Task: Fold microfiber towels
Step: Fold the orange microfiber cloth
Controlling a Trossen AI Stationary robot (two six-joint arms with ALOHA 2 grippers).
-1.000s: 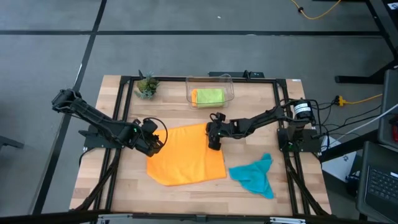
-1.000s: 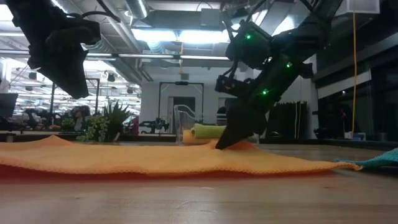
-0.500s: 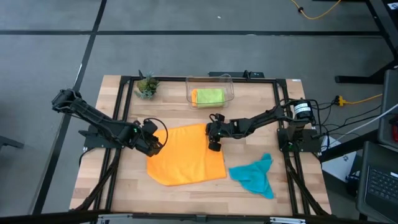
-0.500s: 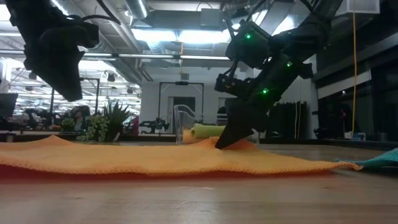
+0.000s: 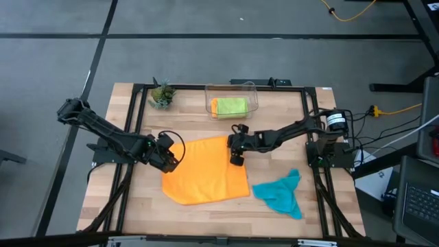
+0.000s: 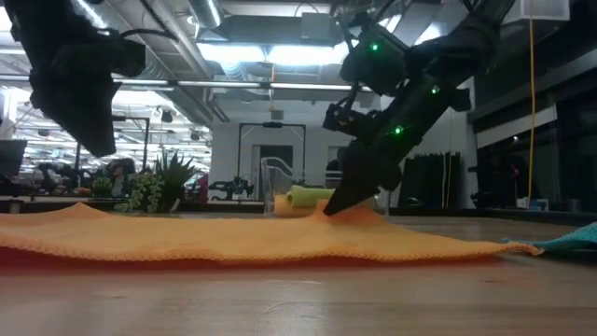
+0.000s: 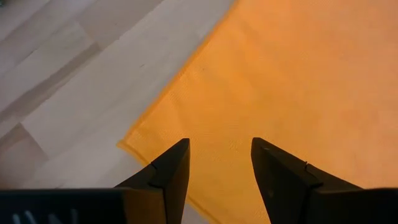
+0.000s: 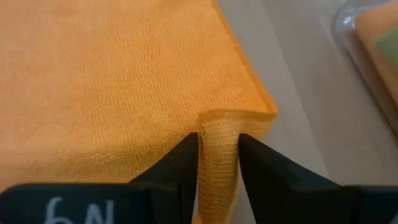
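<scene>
An orange towel (image 5: pixel 206 175) lies spread flat on the middle of the table. My right gripper (image 5: pixel 235 159) is at its far right corner, shut on a raised fold of it (image 8: pixel 219 124). My left gripper (image 5: pixel 176 158) is open, hovering above the towel's far left corner (image 7: pixel 127 144) without touching it; it also shows in the low view (image 6: pixel 89 140). A teal towel (image 5: pixel 281 193) lies crumpled at the near right. A lime green towel (image 5: pixel 230 106) lies in the clear bin (image 5: pixel 250 89). The second orange towel shows as an edge in the bin (image 8: pixel 373 25). My right gripper pinches a small upright fold (image 8: pixel 219 134) of the orange towel between its two fingers, right beside the towel's far right corner (image 8: pixel 270 115). The fingers slant down from the table's right side (image 6: pixel 359 182). The fold is raised a little; the rest of the towel lies flat on the table.
A small potted plant (image 5: pixel 162 95) stands at the far left, next to the bin. Bare wood shows along the table's near edge (image 5: pixel 206 216) and at its left side (image 5: pixel 137 192).
My right gripper has risen slightly, drawing the pinched fold of the orange towel up a little. My left gripper has drifted slightly toward the table's left edge, still open above the towel.
</scene>
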